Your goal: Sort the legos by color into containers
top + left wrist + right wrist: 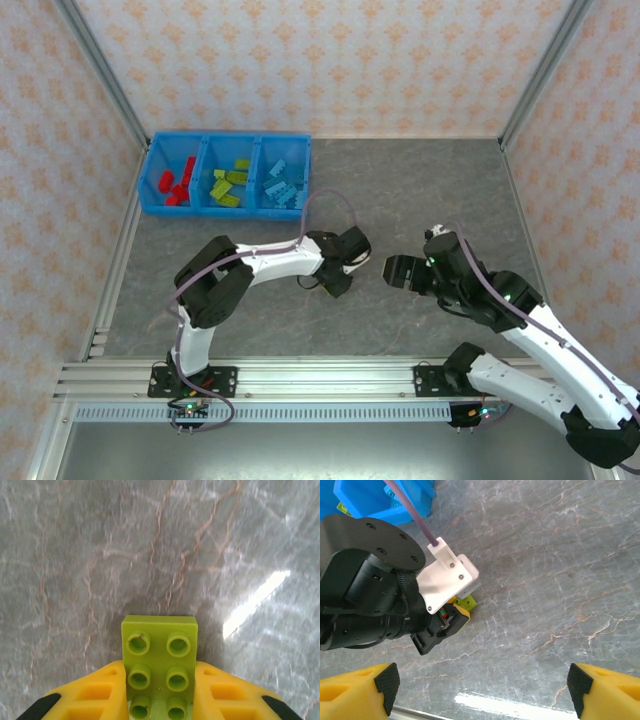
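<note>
The table (420, 180) is a grey, marble-veined sheet, closed in on three sides by walls (330, 60) papered in a pale orange pattern.

At the far left corner sits the bright blue tray (200, 211), its three compartments side by side. The left one holds red bricks (177, 183), the middle one lime bricks (229, 183) and the right one light blue bricks (281, 183).

Nearer, and to the right of the tray, the left arm reaches out across the middle of the table with a purple cable (325, 200) looping over it. The left gripper (338, 283) points down at the surface. From its wrist camera, its yellow fingers (107, 690) press against both long sides of a lime brick (159, 650), studs facing the lens, so the left gripper (160, 680) is clamped on that brick. The brick's far end sticks out past the fingertips over bare table. I cannot tell whether it rests on the table or hangs just above it.

Right of that, the right gripper (393, 270) faces the left one across a short gap. Its wrist camera shows its black-tipped yellow fingers (375, 685) standing wide apart, with nothing between them. That view also looks onto the left wrist, where the lime brick (467, 601) peeks out beside a white bracket (447, 577), well clear of the tray.
</note>
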Tool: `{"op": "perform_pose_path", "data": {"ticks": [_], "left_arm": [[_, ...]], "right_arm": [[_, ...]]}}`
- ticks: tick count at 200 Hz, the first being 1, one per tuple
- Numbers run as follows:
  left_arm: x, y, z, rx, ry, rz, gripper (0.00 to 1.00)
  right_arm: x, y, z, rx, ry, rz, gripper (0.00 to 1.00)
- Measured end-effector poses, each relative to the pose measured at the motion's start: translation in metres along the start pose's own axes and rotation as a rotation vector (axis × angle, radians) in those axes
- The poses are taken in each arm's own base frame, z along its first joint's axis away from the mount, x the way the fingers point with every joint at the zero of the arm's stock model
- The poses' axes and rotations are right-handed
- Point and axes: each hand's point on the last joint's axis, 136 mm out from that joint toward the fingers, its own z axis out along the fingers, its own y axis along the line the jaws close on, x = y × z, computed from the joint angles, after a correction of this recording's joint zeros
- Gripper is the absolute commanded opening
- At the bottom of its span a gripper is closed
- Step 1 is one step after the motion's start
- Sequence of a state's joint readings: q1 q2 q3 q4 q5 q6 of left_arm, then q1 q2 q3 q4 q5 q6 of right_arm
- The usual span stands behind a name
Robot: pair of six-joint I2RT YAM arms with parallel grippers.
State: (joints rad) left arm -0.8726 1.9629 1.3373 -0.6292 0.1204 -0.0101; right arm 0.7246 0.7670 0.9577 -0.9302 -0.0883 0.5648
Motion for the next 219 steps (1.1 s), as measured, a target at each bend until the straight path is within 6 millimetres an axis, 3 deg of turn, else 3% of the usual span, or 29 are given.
{"op": "perform_pose_path", "data": {"ticks": [19, 39, 60, 87, 117, 142, 158, 175, 195, 219], "left_arm": [[0.008, 0.011, -0.018, 0.007, -0.027, -0.051, 0.26], [-0.005, 0.047, -0.06, 0.006, -0.159, -0.179, 0.26], [-0.023, 0.119, -0.12, -0.043, -0.362, -0.389, 0.26], [-0.021, 0.23, -0.177, -0.17, -0.523, -0.655, 0.26], [-0.017, 0.332, -0.197, -0.304, -0.568, -0.847, 0.26], [-0.018, 0.386, -0.184, -0.344, -0.542, -0.93, 0.27], [-0.021, 0.409, -0.168, -0.347, -0.503, -0.958, 0.31], [-0.019, 0.418, -0.15, -0.341, -0.456, -0.974, 0.39], [-0.007, 0.408, -0.132, -0.316, -0.394, -0.991, 0.53], [0.019, 0.384, -0.121, -0.297, -0.332, -1.002, 0.56]], "right_arm": [[0.0, 0.005, 0.002, -0.019, 0.01, 0.001, 0.9], [-0.002, 0.009, 0.002, -0.035, 0.0, 0.002, 0.9], [-0.004, 0.01, 0.001, -0.043, -0.009, 0.004, 0.9], [-0.006, 0.012, 0.001, -0.051, -0.016, 0.005, 0.9], [-0.007, 0.013, 0.0, -0.058, -0.023, 0.014, 0.9], [-0.009, 0.014, -0.002, -0.068, -0.033, 0.022, 0.91], [-0.009, 0.015, -0.003, -0.071, -0.037, 0.025, 0.9], [-0.01, 0.014, -0.003, -0.071, -0.04, 0.027, 0.91], [-0.009, 0.014, -0.002, -0.071, -0.041, 0.03, 0.91], [-0.01, 0.014, -0.002, -0.075, -0.045, 0.03, 0.92]]}}
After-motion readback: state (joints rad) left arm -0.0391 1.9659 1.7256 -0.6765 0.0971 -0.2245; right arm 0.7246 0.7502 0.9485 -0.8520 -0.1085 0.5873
